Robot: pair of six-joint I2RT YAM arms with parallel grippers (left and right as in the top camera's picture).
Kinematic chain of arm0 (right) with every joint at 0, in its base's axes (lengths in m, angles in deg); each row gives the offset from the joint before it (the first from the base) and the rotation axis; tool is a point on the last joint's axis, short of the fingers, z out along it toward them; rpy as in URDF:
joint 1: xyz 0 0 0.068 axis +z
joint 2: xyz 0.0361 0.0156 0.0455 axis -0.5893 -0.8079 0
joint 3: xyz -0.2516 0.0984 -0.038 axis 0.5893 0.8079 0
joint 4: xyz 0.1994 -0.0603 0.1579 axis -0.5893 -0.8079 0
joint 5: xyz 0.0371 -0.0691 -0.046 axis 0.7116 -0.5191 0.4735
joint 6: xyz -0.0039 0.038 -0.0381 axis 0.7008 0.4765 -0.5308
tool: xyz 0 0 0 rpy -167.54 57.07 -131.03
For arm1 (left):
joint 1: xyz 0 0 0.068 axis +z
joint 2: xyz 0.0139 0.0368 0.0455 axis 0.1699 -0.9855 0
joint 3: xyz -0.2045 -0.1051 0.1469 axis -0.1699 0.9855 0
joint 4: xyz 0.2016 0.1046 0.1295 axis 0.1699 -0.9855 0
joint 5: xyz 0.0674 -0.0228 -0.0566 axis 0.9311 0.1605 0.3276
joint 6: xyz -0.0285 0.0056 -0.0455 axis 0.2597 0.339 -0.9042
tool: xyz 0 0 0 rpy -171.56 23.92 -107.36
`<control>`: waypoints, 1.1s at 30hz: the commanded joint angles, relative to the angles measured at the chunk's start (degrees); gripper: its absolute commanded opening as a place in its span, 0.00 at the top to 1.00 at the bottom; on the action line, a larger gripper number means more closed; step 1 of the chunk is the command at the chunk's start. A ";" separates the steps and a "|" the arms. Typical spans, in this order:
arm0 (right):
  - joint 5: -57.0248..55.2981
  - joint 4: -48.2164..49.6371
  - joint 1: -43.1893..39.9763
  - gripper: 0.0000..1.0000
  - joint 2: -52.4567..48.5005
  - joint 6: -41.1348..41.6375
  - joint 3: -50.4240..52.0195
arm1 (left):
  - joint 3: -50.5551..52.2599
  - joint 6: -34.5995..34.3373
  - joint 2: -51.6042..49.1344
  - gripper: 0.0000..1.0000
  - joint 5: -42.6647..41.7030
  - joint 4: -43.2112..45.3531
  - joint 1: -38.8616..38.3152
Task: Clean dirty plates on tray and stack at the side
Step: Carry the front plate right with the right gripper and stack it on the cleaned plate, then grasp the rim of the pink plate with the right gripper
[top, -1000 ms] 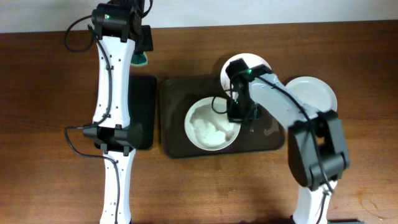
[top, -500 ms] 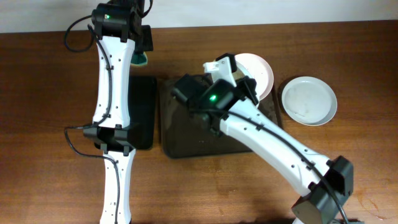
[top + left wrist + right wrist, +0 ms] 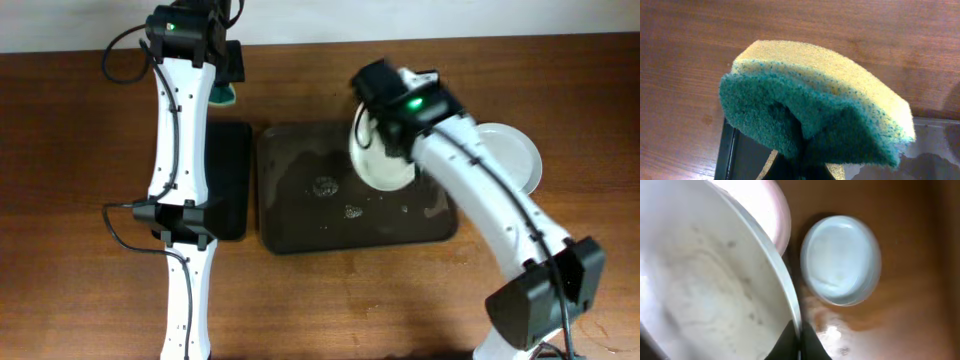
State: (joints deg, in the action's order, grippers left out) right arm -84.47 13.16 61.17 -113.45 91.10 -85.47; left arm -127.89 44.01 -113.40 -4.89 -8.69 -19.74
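Above the right-hand tray (image 3: 300, 220), the right tool (image 3: 798, 339) clamps one tilted plate (image 3: 705, 295); a second plate (image 3: 840, 260) and third plate (image 3: 767, 210) lie beyond. Left tool (image 3: 800, 156) clamps one sponge (image 3: 810, 100).

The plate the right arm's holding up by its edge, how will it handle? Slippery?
The plate looks rigid: pinched at one rim by the right tool, it shows no bend. Filmy smears suggest wetness, so probably slippery. Held tilted, it could slide out.
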 commanded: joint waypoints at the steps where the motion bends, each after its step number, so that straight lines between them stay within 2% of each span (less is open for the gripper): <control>1: 23.98 2.71 -12.13 0.96 0.90 -12.17 -1.09 | -0.76 1.03 1.07 1.00 -0.22 -0.02 0.87; 3: 29.73 2.71 -21.79 0.96 0.87 -14.34 -1.09 | -0.76 1.03 1.07 1.00 -0.22 -0.02 0.87; 7: 31.12 4.98 -41.42 0.96 -0.15 -14.69 0.00 | -0.76 1.03 1.07 1.00 -0.22 0.00 0.98; 12: 31.10 10.54 -50.66 0.96 -4.37 -14.67 4.13 | -0.76 1.01 1.07 1.00 -0.24 0.00 0.98; 16: 30.93 12.96 -49.62 0.95 -8.87 -14.69 6.21 | -0.76 1.01 1.07 1.00 -0.24 -0.02 0.98; 18: 33.05 13.00 -48.78 0.56 -9.86 -14.69 6.25 | -0.76 1.01 1.07 1.00 -0.24 -0.02 0.98; 19: 37.16 12.63 -48.41 0.50 -9.66 -14.73 4.92 | -0.76 1.01 1.07 1.00 -0.22 -0.02 0.98; 23: 46.14 10.54 -42.47 0.49 -9.62 -14.91 -1.38 | -0.76 1.01 1.07 1.00 -0.24 0.00 0.98; 26: 45.03 13.11 -35.32 0.49 -9.75 -14.29 0.33 | -0.76 1.01 1.07 1.00 -0.22 0.00 0.98; 27: 41.46 15.19 -32.15 0.49 -10.01 -10.45 1.68 | -0.76 1.01 1.07 1.00 -0.24 0.00 0.98; 33: 37.03 17.86 -25.14 0.52 -18.27 -6.86 2.67 | -0.76 1.01 1.07 1.00 -0.24 0.00 0.98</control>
State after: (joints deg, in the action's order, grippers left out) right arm -44.58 31.00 34.92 -127.52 82.65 -83.48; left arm -127.89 44.05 -113.40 -4.91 -8.69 -19.13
